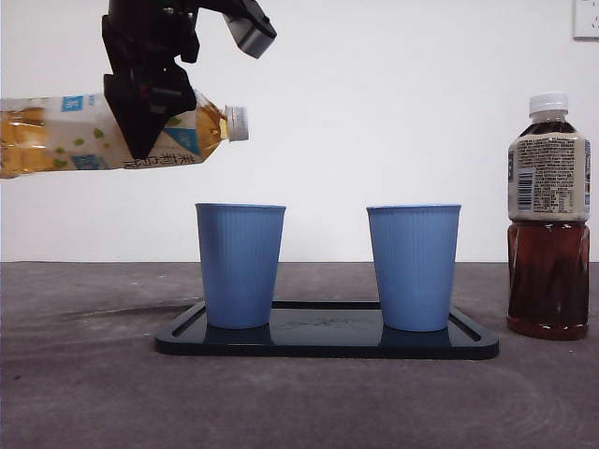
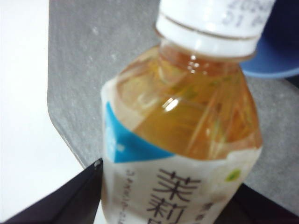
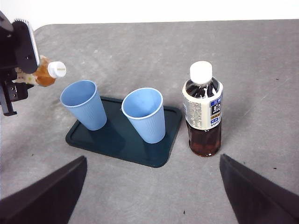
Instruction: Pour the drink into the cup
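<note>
My left gripper (image 1: 145, 103) is shut on a bottle of pale yellow tea (image 1: 84, 133) with a white label and white cap. It holds the bottle tipped almost level, high above the table, with the capped neck (image 2: 210, 28) pointing toward the left blue cup (image 1: 240, 265) and above the left half of its rim. The same bottle (image 3: 46, 73) shows beside that cup (image 3: 84, 105) in the right wrist view. A second blue cup (image 1: 413, 267) stands to the right on the dark tray (image 1: 328, 344). My right gripper (image 3: 152, 196) is open, back from the tray, holding nothing.
A dark brown tea bottle (image 1: 548, 220) with a white cap stands upright on the grey table right of the tray, also seen as the brown bottle (image 3: 202, 109) in the right wrist view. A white wall lies behind.
</note>
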Tool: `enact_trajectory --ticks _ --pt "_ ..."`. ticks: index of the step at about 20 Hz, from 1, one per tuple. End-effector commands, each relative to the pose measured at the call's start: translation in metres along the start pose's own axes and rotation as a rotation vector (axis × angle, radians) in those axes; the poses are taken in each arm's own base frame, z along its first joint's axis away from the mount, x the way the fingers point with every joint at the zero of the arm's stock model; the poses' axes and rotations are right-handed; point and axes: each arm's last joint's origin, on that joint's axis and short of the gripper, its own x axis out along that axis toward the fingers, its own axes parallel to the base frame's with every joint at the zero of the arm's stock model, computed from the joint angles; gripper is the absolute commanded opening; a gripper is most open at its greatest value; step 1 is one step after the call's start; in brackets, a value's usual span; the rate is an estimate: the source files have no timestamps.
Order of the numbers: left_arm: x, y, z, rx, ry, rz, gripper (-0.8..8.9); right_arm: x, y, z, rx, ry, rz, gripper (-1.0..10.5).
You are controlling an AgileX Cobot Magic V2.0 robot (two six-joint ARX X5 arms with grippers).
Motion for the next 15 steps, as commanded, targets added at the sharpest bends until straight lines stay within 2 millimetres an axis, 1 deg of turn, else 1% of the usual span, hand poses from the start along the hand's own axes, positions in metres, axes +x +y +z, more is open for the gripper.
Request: enact_trajectory --ticks 1,5,10,15 --pt "-0.007 0.003 0.005 -0.002 -0.008 0.052 2.83 -0.003 0.001 0.003 -0.019 -0.015 0.011 4.6" --pt "-0.008 0.004 0.004 -0.007 0.013 0.086 2.83 -0.003 0.001 0.002 -0.018 -0.009 0.009 4.6" --pt "-0.006 0.0 0.004 0.01 0.035 0.077 2.84 -0.003 0.001 0.002 -0.018 -0.008 0.009 4.6" --pt "0.004 -0.009 0.01 0.05 0.087 0.086 2.84 -0.003 0.001 0.002 -0.018 -0.005 0.009 4.6"
